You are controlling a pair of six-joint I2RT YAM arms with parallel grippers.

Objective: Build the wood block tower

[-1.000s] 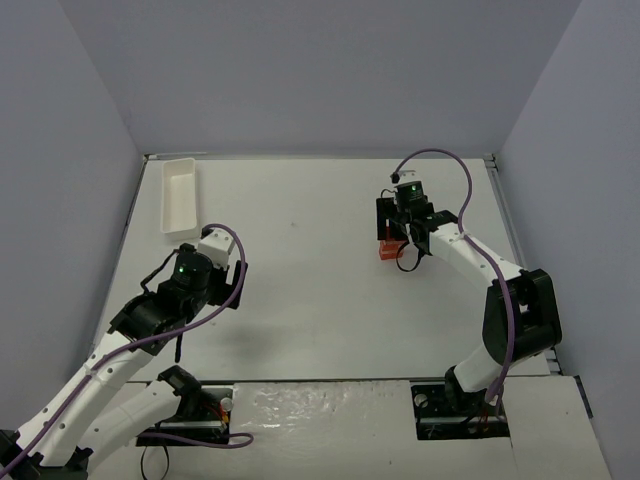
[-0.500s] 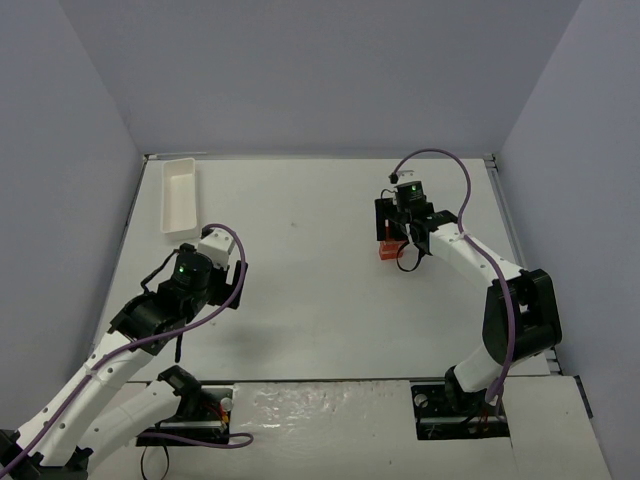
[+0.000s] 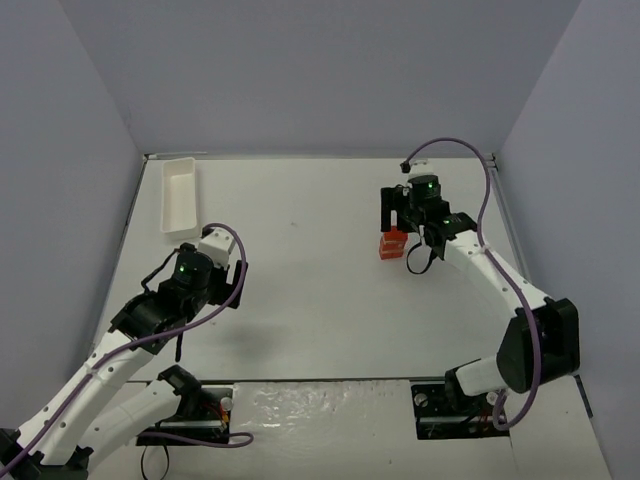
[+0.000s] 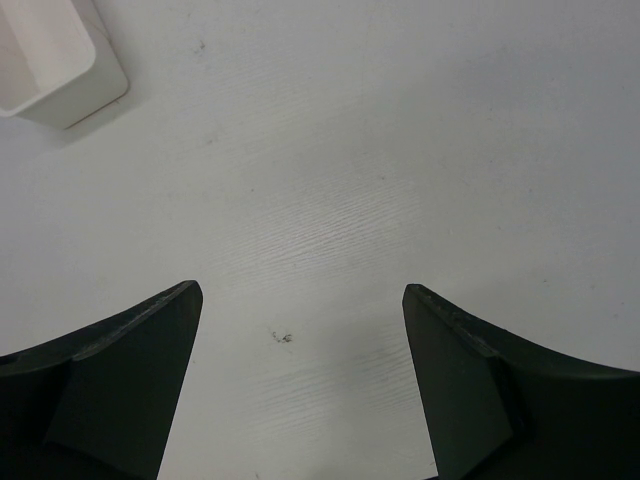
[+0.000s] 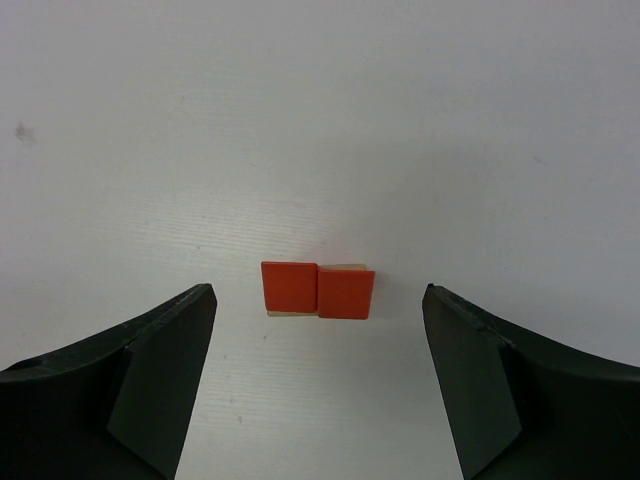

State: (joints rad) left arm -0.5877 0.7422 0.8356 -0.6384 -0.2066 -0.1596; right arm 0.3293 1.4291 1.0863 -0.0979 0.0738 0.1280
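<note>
The wood block tower (image 3: 389,245) is a small red stack on the table right of centre. From the right wrist view it shows as two red tops side by side, the left one (image 5: 290,288) and the right one (image 5: 346,292), with pale tan edges under them. My right gripper (image 3: 397,220) hangs just above and behind the stack, open (image 5: 316,294), with both fingers well apart from the blocks. Over bare table at the left, my left gripper (image 3: 222,262) stands open (image 4: 300,292) and holds nothing.
A long white tray (image 3: 180,195) lies at the far left of the table, and its corner (image 4: 60,70) shows in the left wrist view. Grey walls close the table in at the back and both sides.
My right gripper has opened wider and drawn straight up, off the red blocks. The blocks stay where they were. The left arm has not moved.
</note>
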